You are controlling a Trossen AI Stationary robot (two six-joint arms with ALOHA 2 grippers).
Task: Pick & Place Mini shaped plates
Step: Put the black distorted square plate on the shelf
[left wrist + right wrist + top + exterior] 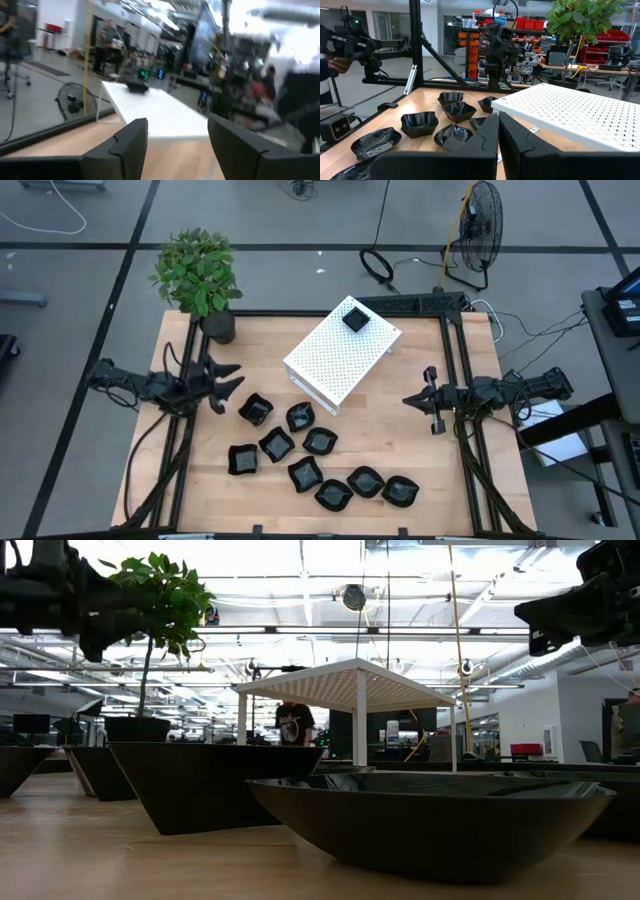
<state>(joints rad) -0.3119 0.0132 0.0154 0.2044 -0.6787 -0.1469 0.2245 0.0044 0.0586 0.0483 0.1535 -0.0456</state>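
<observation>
Several glossy black mini shaped plates (305,455) lie upright on their bases on the near half of the wooden table; the right wrist view shows them too (419,124). One small square plate (355,317) sits on top of the white perforated box (340,352). My left gripper (232,379) hovers at the table's left side, open and holding nothing, pointing level toward the box (150,107). My right gripper (408,400) hovers at the right side, shut on nothing, pointing toward the plates.
A potted plant (200,275) stands at the far left corner. The white box lies slantwise across the far middle of the table. A black frame (455,360) runs along the table's far and right edges. Bare wood lies between the box and my right gripper.
</observation>
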